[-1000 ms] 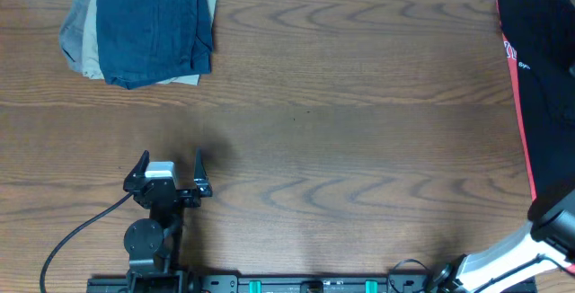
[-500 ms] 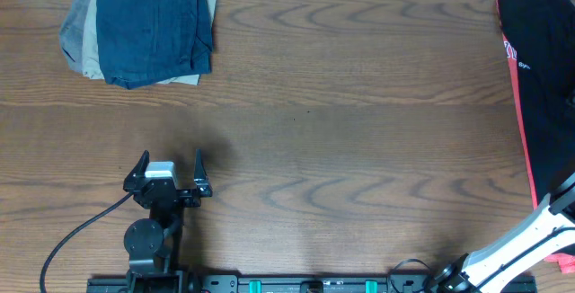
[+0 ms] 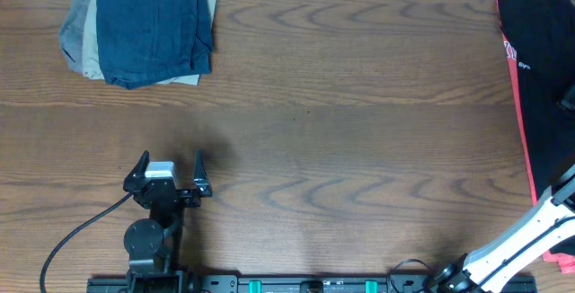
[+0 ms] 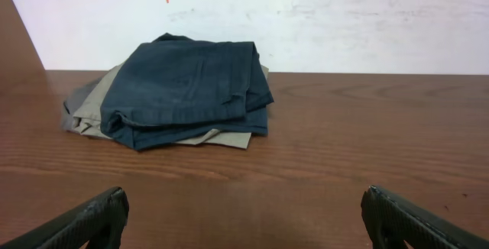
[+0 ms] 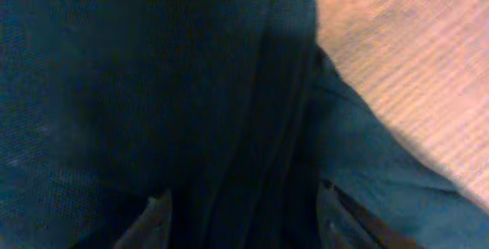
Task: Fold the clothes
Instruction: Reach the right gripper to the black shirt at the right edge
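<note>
The clothes, a black T-shirt [image 3: 550, 77], lie at the table's right edge and run out of the overhead view. Their dark fabric [image 5: 153, 88] fills most of the right wrist view. My right gripper [image 5: 248, 220] is low over them, its fingers [image 5: 153, 222] standing partly apart on either side of a raised fold, not pressed together. In the overhead view my right arm [image 3: 526, 239] shows, reaching off the right edge. My left gripper [image 3: 171, 159] rests at the front left, wide open [image 4: 244, 218], with only bare table between its fingers.
A folded stack with a dark blue garment on top [image 3: 144, 28] [image 4: 183, 92] sits at the back left corner. A red garment edge [image 3: 519, 104] shows under the black shirt. Bare wooden table [image 5: 412, 50] is visible left of the fabric.
My right arm has shifted slightly further right at the table edge, and its jaws have narrowed around the black fabric. The left arm has not moved.
</note>
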Available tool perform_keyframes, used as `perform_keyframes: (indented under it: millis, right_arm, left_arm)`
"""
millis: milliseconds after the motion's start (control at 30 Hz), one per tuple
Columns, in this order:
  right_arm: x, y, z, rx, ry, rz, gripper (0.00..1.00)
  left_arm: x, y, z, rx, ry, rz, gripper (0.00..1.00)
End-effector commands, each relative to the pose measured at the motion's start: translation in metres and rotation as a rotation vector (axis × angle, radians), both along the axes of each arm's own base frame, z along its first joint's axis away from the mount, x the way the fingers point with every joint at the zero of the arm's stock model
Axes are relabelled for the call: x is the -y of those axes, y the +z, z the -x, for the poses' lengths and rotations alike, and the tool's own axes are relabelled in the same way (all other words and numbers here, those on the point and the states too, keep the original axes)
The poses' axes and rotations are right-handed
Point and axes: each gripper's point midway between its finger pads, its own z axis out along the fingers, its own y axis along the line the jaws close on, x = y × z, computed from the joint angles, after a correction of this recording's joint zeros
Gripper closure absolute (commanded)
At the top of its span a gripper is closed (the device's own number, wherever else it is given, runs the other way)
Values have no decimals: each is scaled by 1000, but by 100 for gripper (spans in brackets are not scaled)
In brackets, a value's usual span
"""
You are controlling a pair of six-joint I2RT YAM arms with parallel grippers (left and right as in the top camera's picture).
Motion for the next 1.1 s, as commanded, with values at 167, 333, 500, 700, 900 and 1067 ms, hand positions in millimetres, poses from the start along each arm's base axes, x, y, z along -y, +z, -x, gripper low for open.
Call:
perform_keyframes:
  millis: [167, 333, 500, 700, 900, 1067]
  right_arm:
    - [3, -1, -3, 25, -21, -28, 59]
    - [4, 13, -5, 47, -38, -21, 65]
    - [4, 38, -7, 79, -40, 2, 85]
    - [2, 42, -2, 79, -74, -22, 98]
    - [0, 53, 0, 86, -78, -18, 99]
    - [0, 98, -4, 158, -87, 27, 99]
  left_arm:
    - [1, -15, 1, -42, -8, 0, 2]
    - [1, -15, 1, -42, -8, 0, 2]
    - [1, -15, 1, -42, -8, 0, 2]
    - [1, -15, 1, -42, -8, 0, 2]
    - [1, -15, 1, -42, -8, 0, 2]
    - [1, -15, 1, -42, -8, 0, 2]
